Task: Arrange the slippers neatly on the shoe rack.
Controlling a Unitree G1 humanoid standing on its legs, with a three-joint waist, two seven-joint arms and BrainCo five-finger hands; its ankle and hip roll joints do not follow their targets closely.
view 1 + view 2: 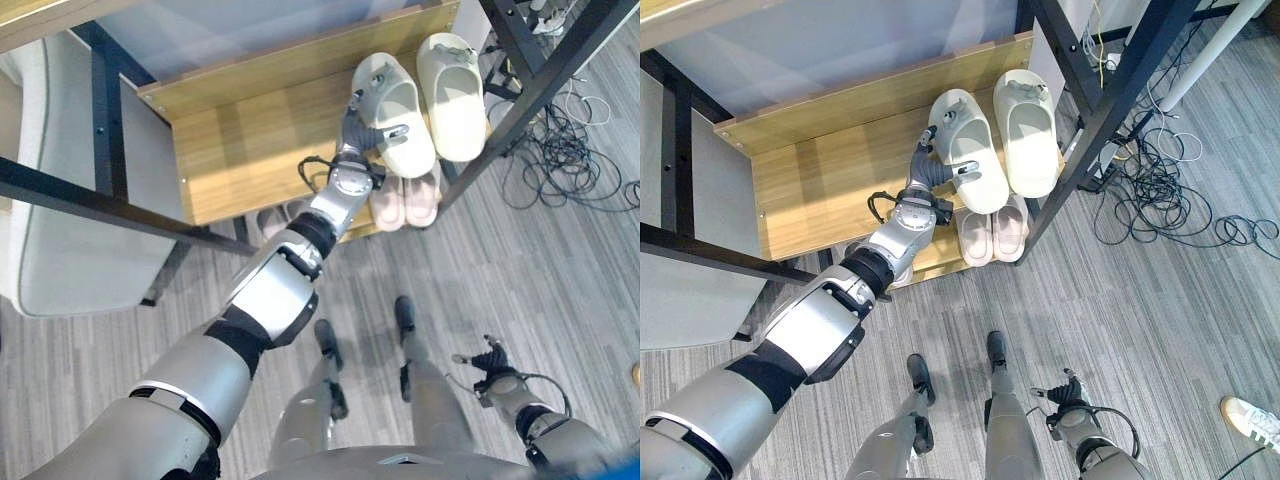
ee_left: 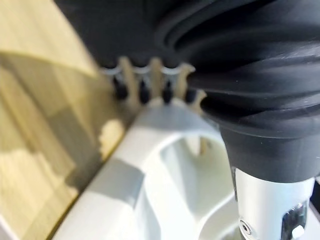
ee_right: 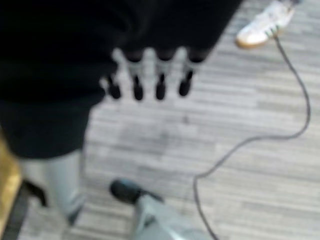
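Two cream slippers (image 1: 1002, 135) lie side by side on the wooden shoe rack (image 1: 830, 180) shelf; pink slippers (image 1: 991, 232) sit below. Left robot hand (image 1: 936, 160) grips the left slipper's rim, fingers curled. Right robot hand (image 1: 1063, 391) hangs low over the floor, fingers relaxed.

left hand (image 1: 930, 165) grips 1 of 2 cream slippers (image 1: 970, 150) on the shoe rack (image 1: 810, 180).

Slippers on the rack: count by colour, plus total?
Cream slippers: 2, on the upper shelf, one under the left robot hand, the other beside it.
Pink slippers: 2, a pair on the shelf below.
Total: 4 clearly visible slippers.
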